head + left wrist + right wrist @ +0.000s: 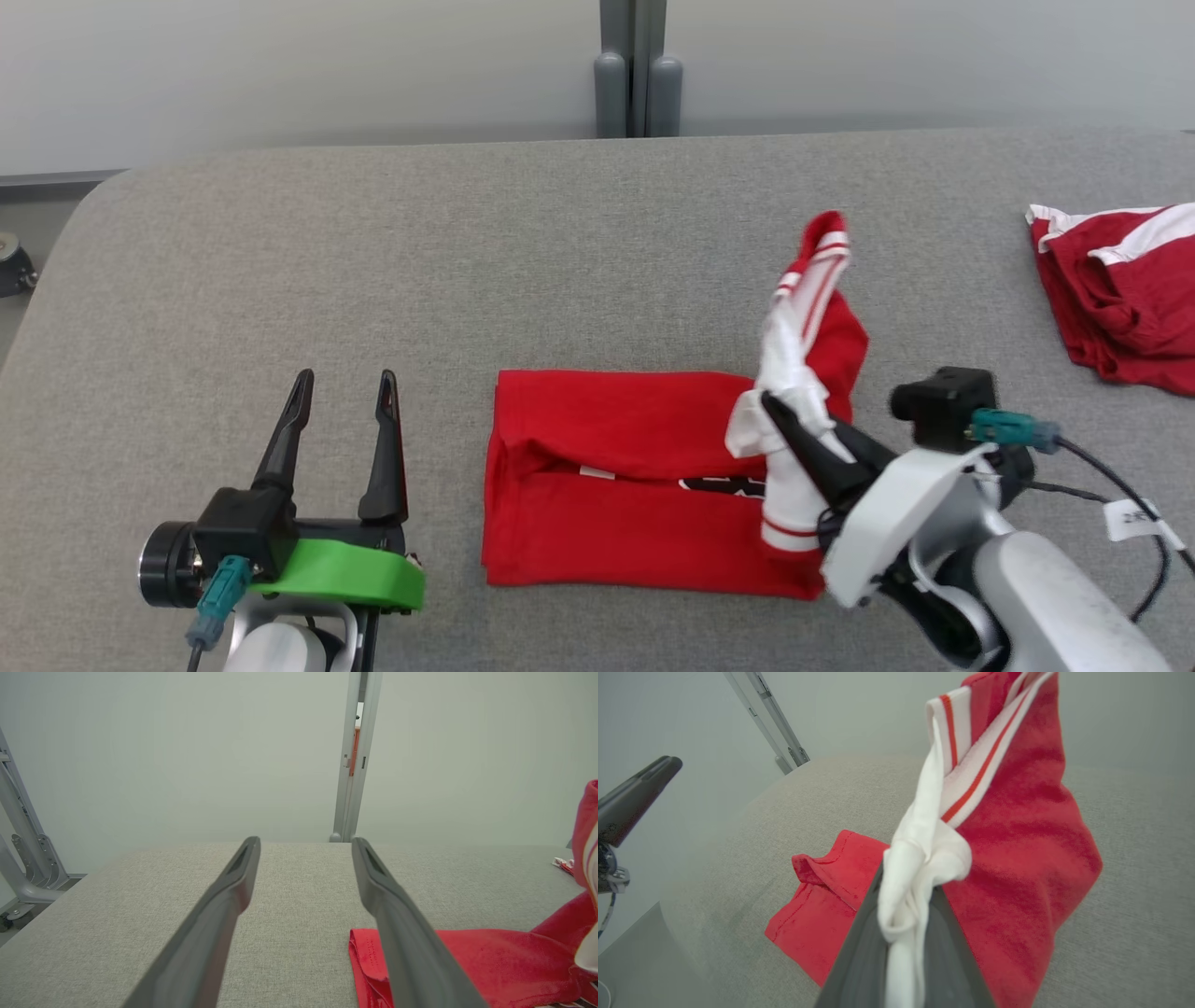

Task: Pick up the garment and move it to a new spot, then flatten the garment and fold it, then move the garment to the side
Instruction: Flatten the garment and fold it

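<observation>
Where the grey padded table (373,261) spans the head view from edge to edge, a red shirt (607,504) lies in the lower centre, folded into a rough rectangle with a strip of dark print along the fold. At the frame's right edge, well apart from it, sits a second red-and-white garment (1120,299), rumpled. The shirt's right end is raised off the table, and its white sleeve (812,280) with a red-striped cuff stands up right of centre. The right gripper (780,415), at the lower right, has its fingers pinched together on the bunched white sleeve cloth. The left gripper (345,378), at the lower left, holds its fingers apart with nothing between them, beside the shirt's left edge.
</observation>
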### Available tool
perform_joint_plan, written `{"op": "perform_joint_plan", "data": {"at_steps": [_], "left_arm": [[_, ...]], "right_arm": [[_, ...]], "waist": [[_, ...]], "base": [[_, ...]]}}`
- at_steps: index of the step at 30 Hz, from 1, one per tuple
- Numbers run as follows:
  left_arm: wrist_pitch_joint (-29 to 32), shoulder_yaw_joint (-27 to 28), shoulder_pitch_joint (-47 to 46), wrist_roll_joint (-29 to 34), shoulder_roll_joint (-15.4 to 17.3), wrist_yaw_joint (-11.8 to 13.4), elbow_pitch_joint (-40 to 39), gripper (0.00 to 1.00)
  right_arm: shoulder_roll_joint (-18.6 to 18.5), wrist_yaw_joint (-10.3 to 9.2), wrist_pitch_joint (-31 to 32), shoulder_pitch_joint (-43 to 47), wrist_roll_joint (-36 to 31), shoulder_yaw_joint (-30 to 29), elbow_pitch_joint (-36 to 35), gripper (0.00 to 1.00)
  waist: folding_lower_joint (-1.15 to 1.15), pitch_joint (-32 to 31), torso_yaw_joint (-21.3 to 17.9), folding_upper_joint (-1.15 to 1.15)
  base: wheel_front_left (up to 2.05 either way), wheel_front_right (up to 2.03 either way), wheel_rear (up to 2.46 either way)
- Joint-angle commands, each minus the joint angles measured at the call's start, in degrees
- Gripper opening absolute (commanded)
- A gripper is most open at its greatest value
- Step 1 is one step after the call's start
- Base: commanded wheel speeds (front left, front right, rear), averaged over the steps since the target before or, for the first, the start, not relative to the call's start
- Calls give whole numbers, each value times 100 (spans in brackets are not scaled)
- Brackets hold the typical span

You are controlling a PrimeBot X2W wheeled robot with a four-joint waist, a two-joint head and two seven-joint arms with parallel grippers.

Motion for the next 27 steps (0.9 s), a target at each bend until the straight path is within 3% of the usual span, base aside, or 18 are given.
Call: {"op": "perform_joint_plan", "data": {"at_steps": [1,8,12,14,15,22,27], "left_arm": [[-12,-7,-41,8,-14,-14,25,100],[-14,-43,-164,-7,-80,-47,57,100],[-14,-47,-274,31,-127,-64,73,100],[-15,-34,-297,46,-139,-74,86,100],[-15,-27,-310,55,-145,-79,93,100],[-15,48,-347,118,-175,-93,127,100],[-15,101,-280,152,-173,-91,135,100]], "right_arm": [[136,-4,52,-123,81,171,73,0],[1016,-3,-123,-614,594,1060,958,0],[1252,-2,-389,-924,769,1413,1608,0],[1314,-2,-571,-1071,855,1564,1918,54],[1324,-2,-672,-1134,853,1613,2038,100],[1309,-3,-1919,-1531,816,1820,2356,100],[933,-3,-2481,-1569,375,1291,2096,100]], "waist": [[0,16,114,0],[0,214,389,0],[0,383,491,0],[0,435,505,0],[0,455,508,0],[0,497,447,0],[0,449,312,0]], "base": [[0,0,0],[0,0,0],[0,0,0],[0,0,0],[0,0,0],[0,0,0],[0,0,0]]}}
